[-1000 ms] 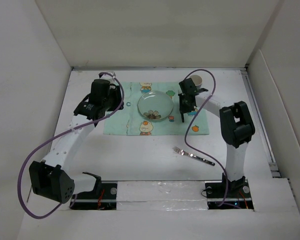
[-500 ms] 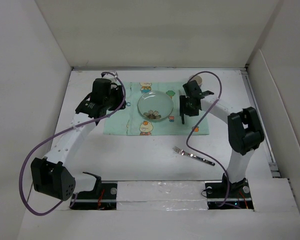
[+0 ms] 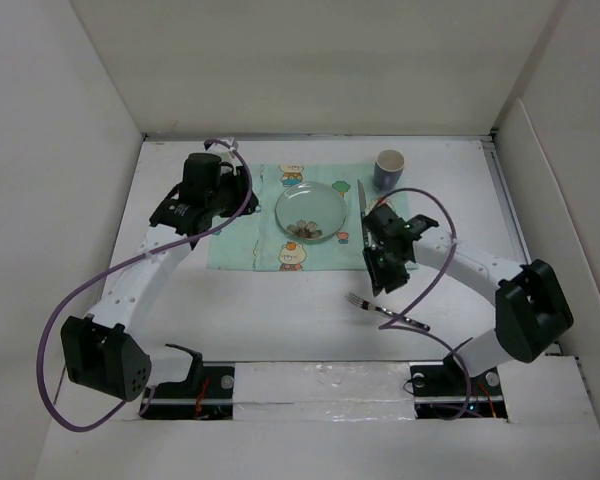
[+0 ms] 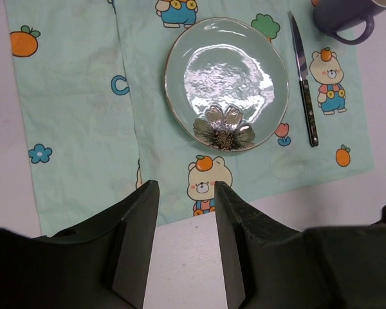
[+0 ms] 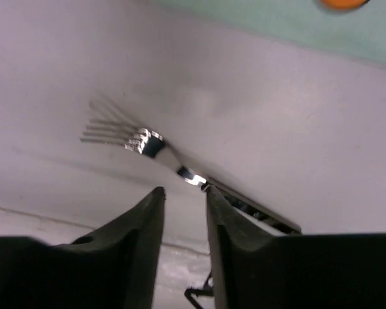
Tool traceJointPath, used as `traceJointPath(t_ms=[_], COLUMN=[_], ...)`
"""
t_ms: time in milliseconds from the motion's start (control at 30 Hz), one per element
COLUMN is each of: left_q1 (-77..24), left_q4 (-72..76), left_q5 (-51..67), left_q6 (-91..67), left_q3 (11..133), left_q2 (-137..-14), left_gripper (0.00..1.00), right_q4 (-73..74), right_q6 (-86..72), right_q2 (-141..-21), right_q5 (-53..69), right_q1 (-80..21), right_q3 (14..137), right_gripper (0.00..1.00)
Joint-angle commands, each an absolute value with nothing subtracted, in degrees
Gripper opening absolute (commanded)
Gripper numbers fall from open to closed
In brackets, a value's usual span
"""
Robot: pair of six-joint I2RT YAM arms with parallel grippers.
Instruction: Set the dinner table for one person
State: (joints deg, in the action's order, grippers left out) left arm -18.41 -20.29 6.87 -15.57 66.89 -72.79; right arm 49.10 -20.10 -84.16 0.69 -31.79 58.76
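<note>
Both my left hand (image 4: 185, 193) and my right hand (image 5: 183, 193) look like smooth, matt black plastic.
White flat counter (image 3: 280, 310): plain, matt.
Mint-green cartoon-printed placemat (image 4: 77, 116): cloth, matt, lightly creased.
Round grey-green plate (image 4: 226, 71): ceramic, glossy, strong glare.
Slim knife (image 4: 303, 77): polished metal blade, dark handle.
Silver fork (image 5: 125, 138): bright, mirror-like metal.
Dusky-blue mug (image 4: 341, 16): smooth, slight sheen.

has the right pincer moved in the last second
Yes. The right pincer left the right side of the mint-green cartoon-printed cloth placemat and came nearer, past the mat's near edge, over the silver metal fork.
</note>
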Motion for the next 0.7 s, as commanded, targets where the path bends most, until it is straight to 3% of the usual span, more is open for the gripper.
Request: traceJointPath(t_ms=[0,133,400,633,667], left_q1=[-18.63,-18.63,-18.63,-18.63,-18.63], left_q4=[-17.49,-17.14,-17.05,-17.93,-18.1], left_q5=[9.14,9.05,9.14,8.35,7.74], left_q6=[-16.17,-15.82,-15.56,-15.29,-15.21], left_q3=[69.08,68.47,67.76,68.29,68.29], left_q2=[-72.42,-71.72,-70.05,-69.35,-68.91], left_gripper=[0.37,0.37,0.37,0.37,0.37], right_q4=[60.81,62.31,60.47,55.82,55.2], right_q6=[-20.21,-21.0,-19.87,-19.33,-19.51], right_q2=[-87.35,-90.52,-95.18,-100.54,-102.03], right_q5=[-2.34,-1.84,-0.98,1.41,1.15], right_q1=[-35.76,-36.56,-36.04,-36.04,-36.64], right_q3=[62.12,63.11,61.7,59.24,58.63], right_gripper=[0.42,0.62,0.7,0.67,0.54])
